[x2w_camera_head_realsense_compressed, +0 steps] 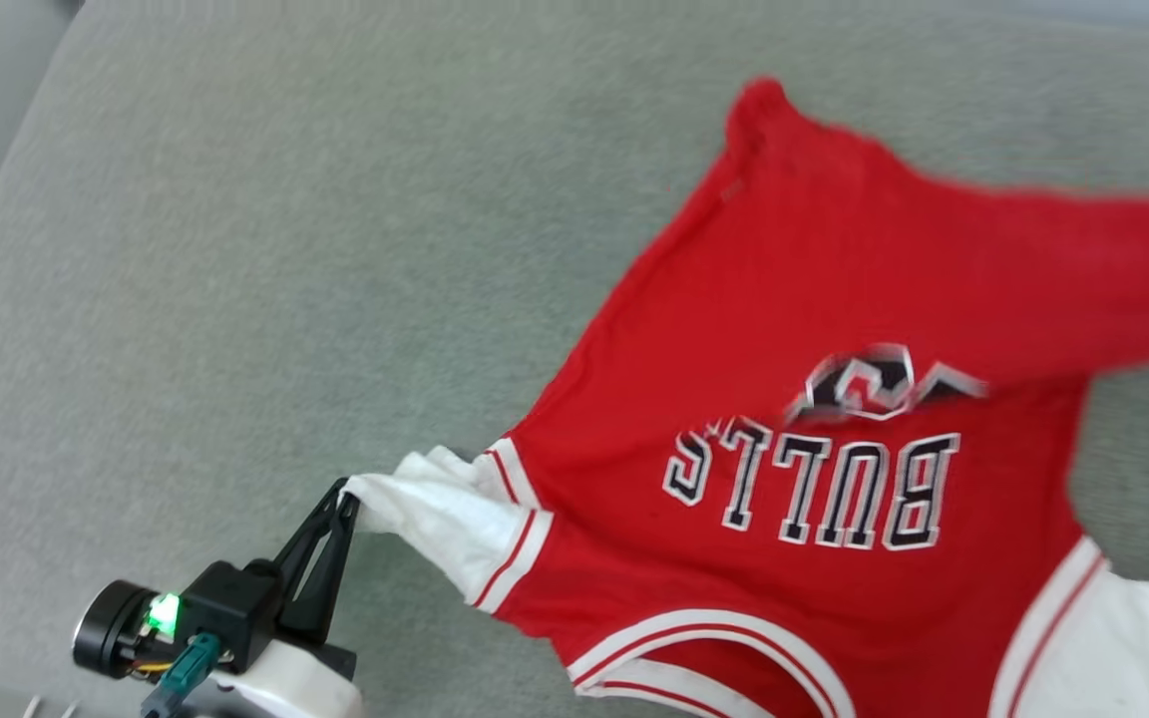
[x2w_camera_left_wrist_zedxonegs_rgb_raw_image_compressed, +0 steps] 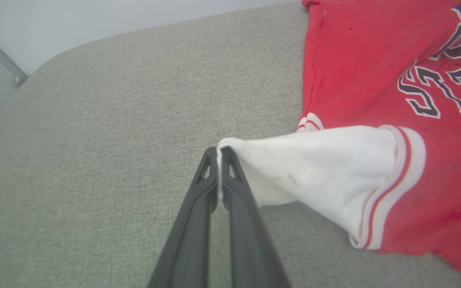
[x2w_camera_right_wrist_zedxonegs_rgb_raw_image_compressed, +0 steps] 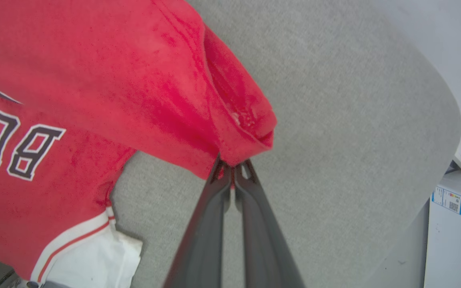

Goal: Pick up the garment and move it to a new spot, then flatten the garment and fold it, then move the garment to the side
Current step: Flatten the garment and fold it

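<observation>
The garment (x2w_camera_head_realsense_compressed: 784, 299) lies on the grey fabric worktop (x2w_camera_head_realsense_compressed: 235, 249) and takes the right half of the head view. Its chest side faces up, and the "BULLS" lettering (x2w_camera_head_realsense_compressed: 814, 489) reads upside down there. The collar trim is at the bottom edge of the frame.

The left tool (x2w_camera_head_realsense_compressed: 345, 499) stands at the lower left of the head view. It is closed on the edge of the white sleeve (x2w_camera_head_realsense_compressed: 445, 519). In the left wrist view its two dark fingers (x2w_camera_left_wrist_zedxonegs_rgb_raw_image_compressed: 198, 208) meet at the tips, and a thin line of white cloth is pinched between them. The sleeve (x2w_camera_left_wrist_zedxonegs_rgb_raw_image_compressed: 314, 160) stretches from there to the right of the frame.

In the right wrist view the right tool (x2w_camera_right_wrist_zedxonegs_rgb_raw_image_compressed: 233, 166) is at the centre, closed on a red folded edge (x2w_camera_right_wrist_zedxonegs_rgb_raw_image_compressed: 242, 132) of the garment (x2w_camera_right_wrist_zedxonegs_rgb_raw_image_compressed: 94, 60). The red cloth drapes over its tips. A white box with a label (x2w_camera_right_wrist_zedxonegs_rgb_raw_image_compressed: 450, 224) stands at the lower right, beyond the worktop.
</observation>
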`<state>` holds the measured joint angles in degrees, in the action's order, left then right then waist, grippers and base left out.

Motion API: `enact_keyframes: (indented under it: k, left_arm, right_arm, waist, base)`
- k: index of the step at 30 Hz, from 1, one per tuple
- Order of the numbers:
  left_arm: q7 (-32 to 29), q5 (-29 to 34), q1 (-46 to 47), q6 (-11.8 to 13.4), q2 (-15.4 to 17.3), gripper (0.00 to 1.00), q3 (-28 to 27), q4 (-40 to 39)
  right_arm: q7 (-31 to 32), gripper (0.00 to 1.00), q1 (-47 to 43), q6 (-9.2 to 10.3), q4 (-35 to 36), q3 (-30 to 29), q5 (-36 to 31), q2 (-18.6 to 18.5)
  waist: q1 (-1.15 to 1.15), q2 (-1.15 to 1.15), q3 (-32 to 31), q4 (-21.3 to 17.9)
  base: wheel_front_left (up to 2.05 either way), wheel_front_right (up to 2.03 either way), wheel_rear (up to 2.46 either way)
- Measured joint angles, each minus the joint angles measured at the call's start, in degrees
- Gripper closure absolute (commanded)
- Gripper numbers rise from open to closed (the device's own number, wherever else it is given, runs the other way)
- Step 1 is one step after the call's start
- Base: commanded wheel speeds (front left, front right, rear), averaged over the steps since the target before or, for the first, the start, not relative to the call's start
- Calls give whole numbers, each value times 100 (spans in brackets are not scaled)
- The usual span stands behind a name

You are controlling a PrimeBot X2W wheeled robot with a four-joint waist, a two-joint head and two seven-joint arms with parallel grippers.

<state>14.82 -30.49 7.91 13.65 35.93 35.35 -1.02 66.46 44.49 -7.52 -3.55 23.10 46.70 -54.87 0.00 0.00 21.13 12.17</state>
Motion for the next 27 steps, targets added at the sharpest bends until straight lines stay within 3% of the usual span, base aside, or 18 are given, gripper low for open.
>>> enact_keyframes:
  k: [5, 9, 16, 21, 22, 23, 24, 27]
  left_arm:
    - [-21, -70, -261, 103, 140, 100, -52, -105]
    - [-52, -105, -388, 171, 208, 100, -78, -171]
    - [-105, -136, -441, 205, 277, 100, -59, -230]
    - [-138, -136, -439, 205, 307, 100, -49, -229]
    - [-137, -136, -439, 207, 314, 100, -55, -231]
    - [-137, -137, -439, 208, 318, 100, -58, -234]
    - [-141, -137, -439, 209, 319, 100, -55, -238]
    - [-175, -124, -436, 207, 325, 100, -19, -257]
  right_arm:
    - [-446, 100, -1437, 0, 561, -78, 443, -655]
    - [-950, 100, -2727, 0, 632, -192, 706, -879]
    - [-1858, 100, -4611, 0, 294, -370, 820, -536]
    - [-2252, 100, -5008, -1, 190, -524, 649, -223]
    - [-2275, 89, -5011, 0, 205, -588, 622, -204]
    - [-2329, 14, -4999, 0, 253, -670, 602, -207]
    - [-2406, 0, -4954, 0, 326, -779, 544, -223]
    - [-2580, 0, -4610, 0, 592, -1210, 479, -354]
  waist:
    - [0, 0, -307, -369]
    - [-1, 0, -464, -630]
    - [0, 0, -548, -877]
    - [0, 0, -538, -928]
    - [0, 0, -543, -944]
    - [0, 0, -551, -957]
    - [0, 0, -561, -966]
    - [0, 0, -574, -964]
  base:
    - [0, 0, 0]
    - [0, 0, 0]
    - [0, 0, 0]
    - [0, 0, 0]
    - [0, 0, 0]
    - [0, 0, 0]
    - [0, 0, 0]
    - [0, 0, 0]
